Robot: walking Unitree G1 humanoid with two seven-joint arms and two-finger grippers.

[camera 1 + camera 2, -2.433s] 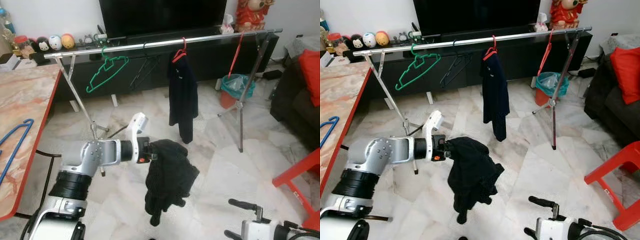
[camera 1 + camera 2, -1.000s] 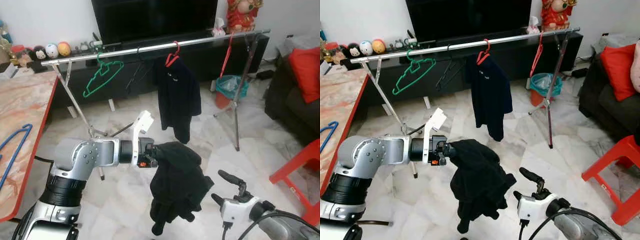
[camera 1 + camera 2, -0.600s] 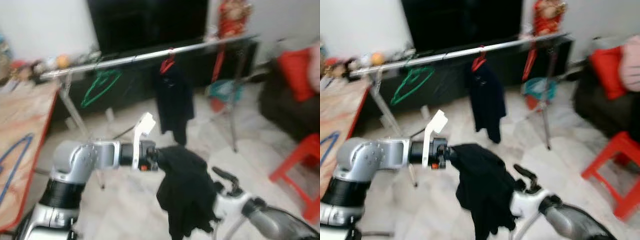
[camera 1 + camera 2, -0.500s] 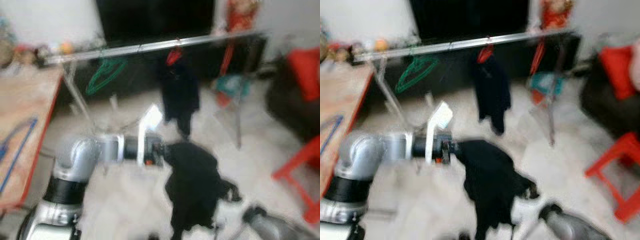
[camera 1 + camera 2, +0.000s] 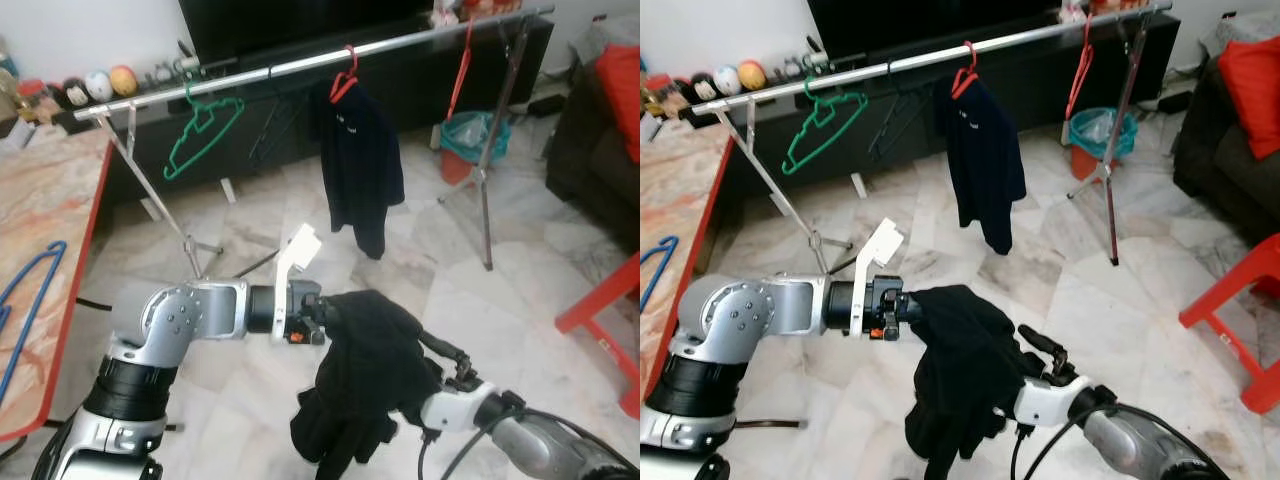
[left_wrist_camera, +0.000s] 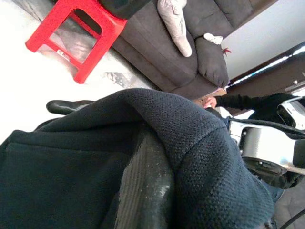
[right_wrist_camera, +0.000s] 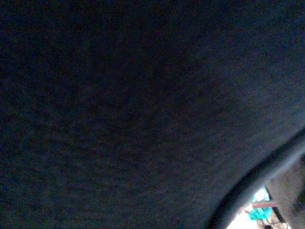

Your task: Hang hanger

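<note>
Item: dark garment (image 5: 372,375), held in my left claw (image 5: 318,314) near the middle of the floor, well short of the rail (image 5: 300,66). My fingers are buried in its top fold, clenched on the cloth. No hanger can be made out inside it.

Change: a second ago my right claw (image 5: 436,362) hung apart, low on the right. It has come in and now presses against the garment's right side. I cannot tell whether its fingers are spread or closed; its wrist view is dark cloth. The whole view has also shifted, so I have moved too. Judgement: both claws are being brought to the garment, and hanging is not yet begun.

Lie: long axis vertical, bunched top at my left claw, loose end trailing down toward the near floor.

Far: rail runs left to right, carrying a green hanger (image 5: 200,128), a hung jacket (image 5: 360,165) and a red hanger (image 5: 461,60). Free rail lies between them.
</note>
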